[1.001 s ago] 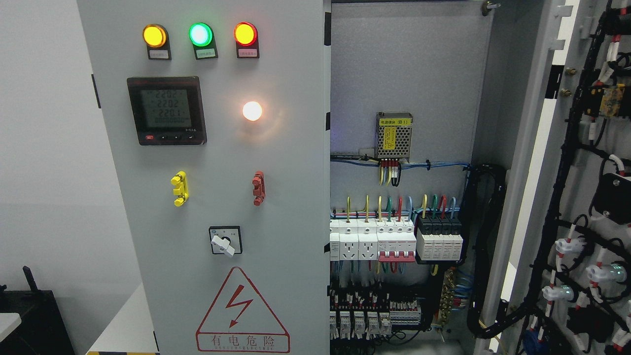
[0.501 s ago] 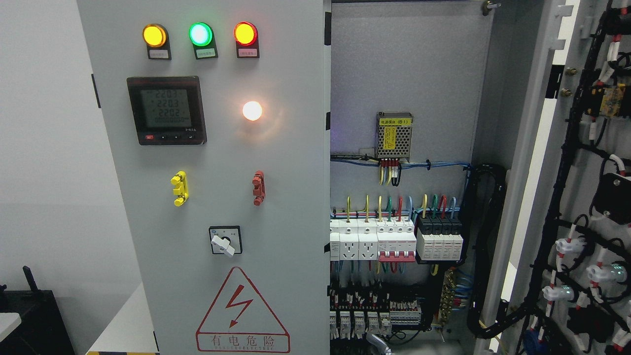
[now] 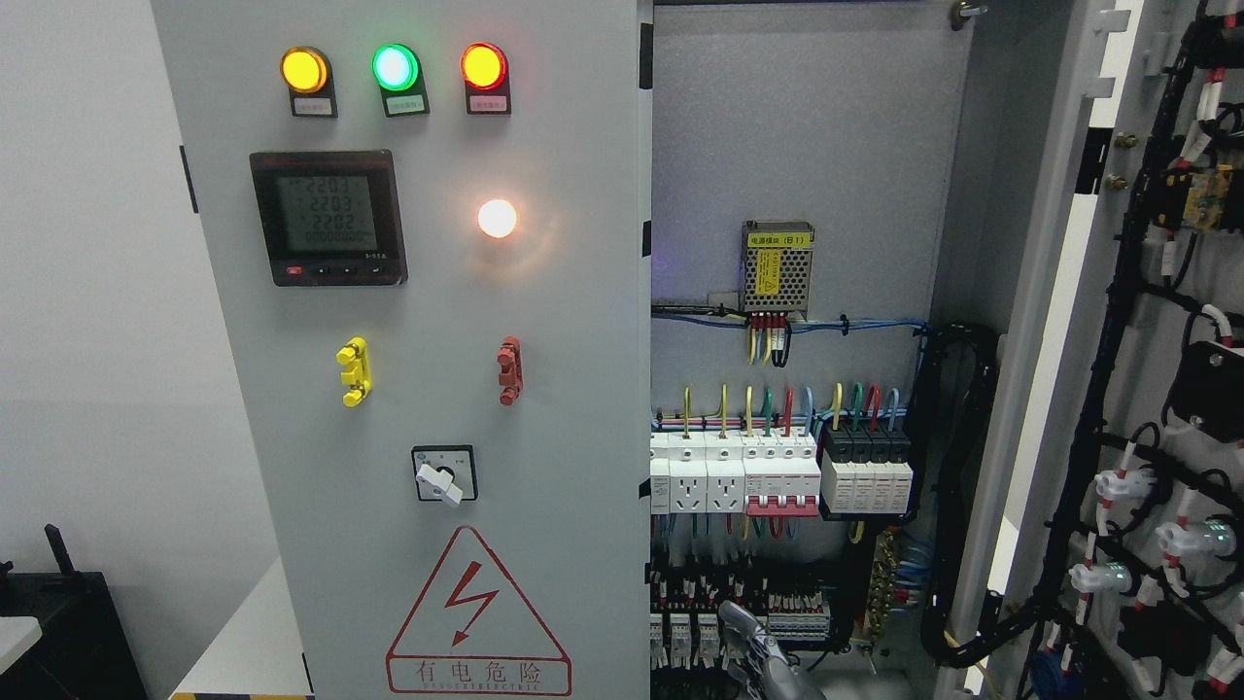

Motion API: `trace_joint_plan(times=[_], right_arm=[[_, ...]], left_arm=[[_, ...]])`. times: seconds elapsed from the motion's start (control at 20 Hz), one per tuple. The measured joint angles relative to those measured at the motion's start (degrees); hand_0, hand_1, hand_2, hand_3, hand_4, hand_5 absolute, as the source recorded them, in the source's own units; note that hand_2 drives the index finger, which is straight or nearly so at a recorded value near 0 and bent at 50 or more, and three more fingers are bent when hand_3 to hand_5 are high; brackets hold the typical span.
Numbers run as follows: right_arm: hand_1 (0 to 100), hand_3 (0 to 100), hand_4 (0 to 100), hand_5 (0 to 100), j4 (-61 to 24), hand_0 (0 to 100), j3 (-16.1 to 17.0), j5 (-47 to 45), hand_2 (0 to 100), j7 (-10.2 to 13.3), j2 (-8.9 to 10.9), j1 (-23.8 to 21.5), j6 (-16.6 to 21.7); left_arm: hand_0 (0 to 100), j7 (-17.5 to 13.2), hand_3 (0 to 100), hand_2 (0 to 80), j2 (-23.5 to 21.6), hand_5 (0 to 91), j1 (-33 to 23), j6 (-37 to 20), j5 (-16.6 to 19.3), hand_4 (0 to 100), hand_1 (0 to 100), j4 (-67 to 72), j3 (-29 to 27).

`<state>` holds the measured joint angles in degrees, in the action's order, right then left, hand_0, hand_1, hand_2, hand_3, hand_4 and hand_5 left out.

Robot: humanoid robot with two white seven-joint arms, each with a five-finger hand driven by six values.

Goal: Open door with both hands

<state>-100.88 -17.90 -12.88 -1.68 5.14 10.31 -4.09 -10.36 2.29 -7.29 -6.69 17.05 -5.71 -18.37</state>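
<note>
Door (image 3: 1157,389) on the right of the cabinet stood swung wide, left door (image 3: 408,340) shut; a hand (image 3: 763,656) showed below the breakers, finger state and side undeterminable.

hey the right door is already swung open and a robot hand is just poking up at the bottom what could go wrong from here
1. The hand rises right in front of the exposed terminal blocks and wiring, so its fingers could snag or touch them.
2. The indicator lamps and the meter are lit, so the cabinet looks powered; contact inside may be hazardous.
3. The left door is shut, and reaching for its edge could bump the breakers beside it.
</note>
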Motion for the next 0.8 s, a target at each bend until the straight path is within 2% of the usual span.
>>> trace_joint_plan(times=[0.4, 0.8], right_arm=[[0, 0, 0, 0, 2.61, 0, 0.00, -1.38, 0, 0.28, -0.12, 3.24, -2.38], [0, 0, 0, 0, 5.13, 0, -0.47, -1.77, 0, -0.03, -0.21, 5.74, -2.90]], left_arm=[[0, -0.01, 0, 0.0, 0.00, 0.0, 0.00, 0.00, 0.00, 3, 0, 0.00, 0.00], [0, -0.01, 0, 0.0, 0.00, 0.0, 0.00, 0.00, 0.00, 3, 0, 0.00, 0.00]])
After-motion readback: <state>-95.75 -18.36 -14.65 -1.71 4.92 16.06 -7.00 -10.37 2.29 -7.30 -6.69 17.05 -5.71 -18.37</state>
